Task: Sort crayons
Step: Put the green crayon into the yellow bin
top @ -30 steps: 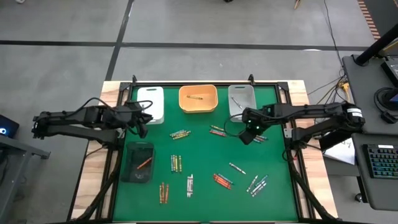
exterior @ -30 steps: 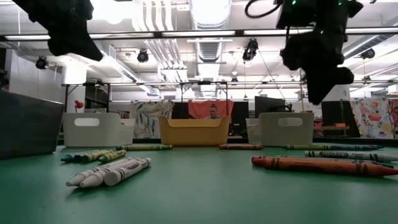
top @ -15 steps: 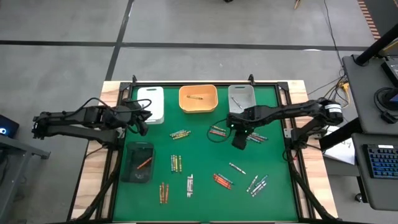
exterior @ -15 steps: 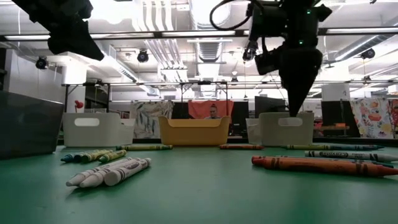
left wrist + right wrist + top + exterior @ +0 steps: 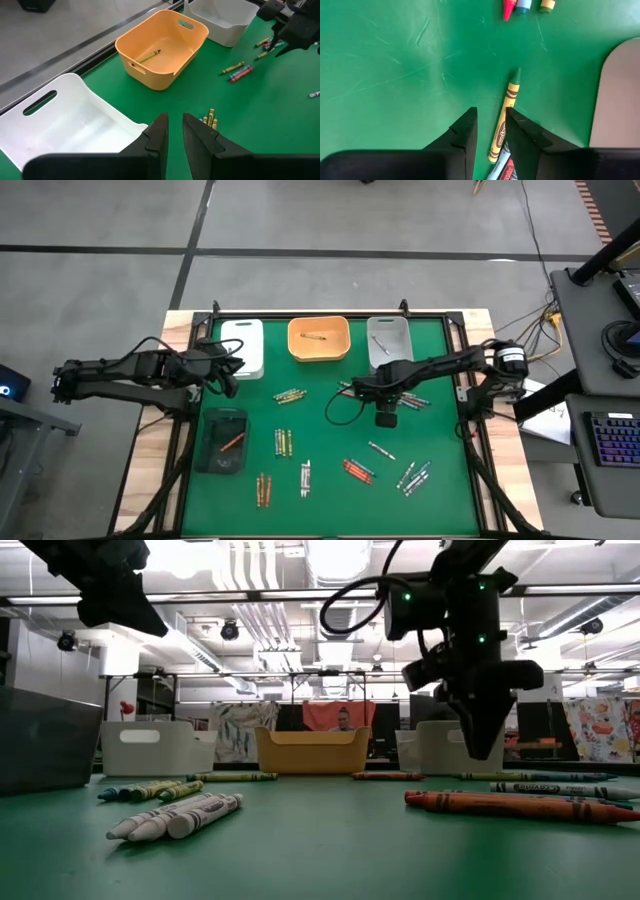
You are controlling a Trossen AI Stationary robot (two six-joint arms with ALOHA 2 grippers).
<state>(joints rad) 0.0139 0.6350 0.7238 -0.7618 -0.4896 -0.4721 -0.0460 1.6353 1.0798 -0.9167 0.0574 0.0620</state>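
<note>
- Several crayons lie close together under the right gripper [image 5: 491, 114]: a yellow crayon [image 5: 506, 117], with a light blue and a red crayon [image 5: 506, 171] just beside its end. The gripper could pinch more than one, or bump the yellow one so it rolls away.
- Its fingers are only a little apart. If it comes down crooked, a finger might land on top of the crayon and not beside it.
- It hangs above the green tabletop [image 5: 320, 430], near the middle, a bit toward the right edge. It holds nothing.
- The yellow crayon lies flat on the tabletop, lined up with the gap.
- The left gripper [image 5: 173, 120] waits by the white tray [image 5: 243, 345] near the far left corner, with a thin gap and nothing in it.
</note>
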